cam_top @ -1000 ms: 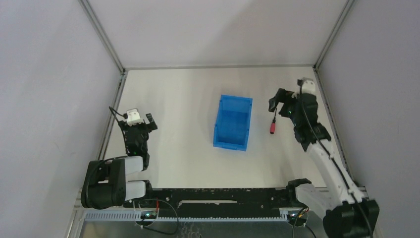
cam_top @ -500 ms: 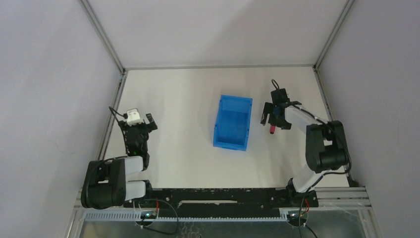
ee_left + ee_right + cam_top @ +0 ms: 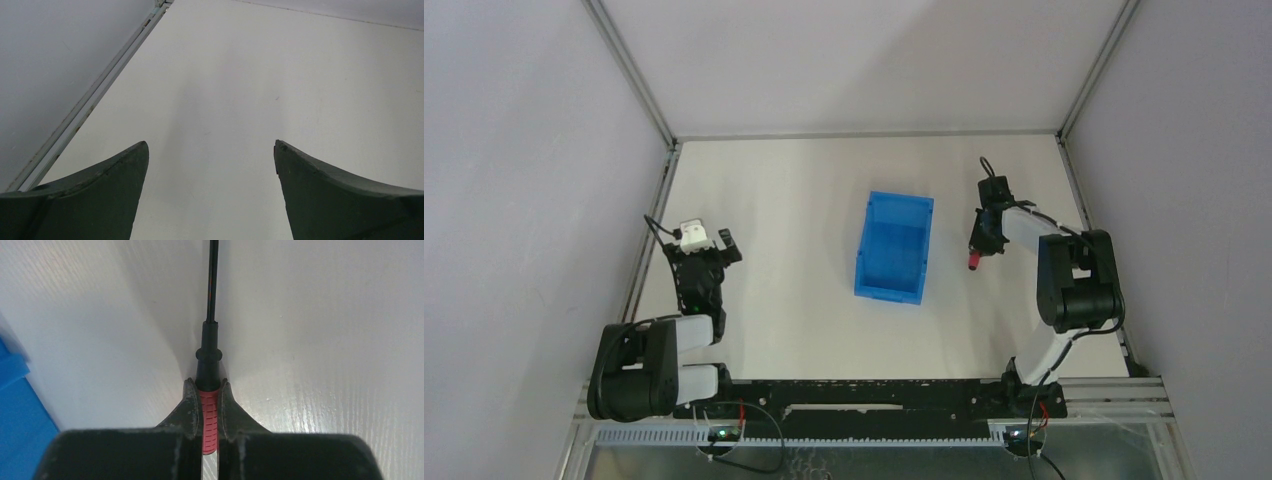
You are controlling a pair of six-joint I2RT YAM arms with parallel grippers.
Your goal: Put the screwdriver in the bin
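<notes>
- Top external view: the bin [image 3: 894,250] sits open-topped around the middle of the table [image 3: 784,200], its long sides running near to far.
- The screwdriver [image 3: 973,262] is just right of the bin and outside it, with its red-pink handle end pointing near.
- The right gripper [image 3: 980,243] is low at the screwdriver's handle. From this view I cannot tell how its jaws stand.
- The left gripper [image 3: 696,250] is at the left side of the table, well apart from the bin.
- Left wrist view: the left gripper [image 3: 211,145] has its jaws spread wide. Only bare table [image 3: 260,75] shows between the two dark fingers [image 3: 110,190], and a metal rail [image 3: 90,100] runs along the left edge.
- Right wrist view: the right gripper [image 3: 209,390] pinches the screwdriver [image 3: 208,360] by its ribbed red handle. The black collar and thin shaft reach away beyond the fingertips, close above the table [image 3: 325,315].
- A blue corner of the bin [image 3: 20,405] shows at the left edge, apart from the tool.
</notes>
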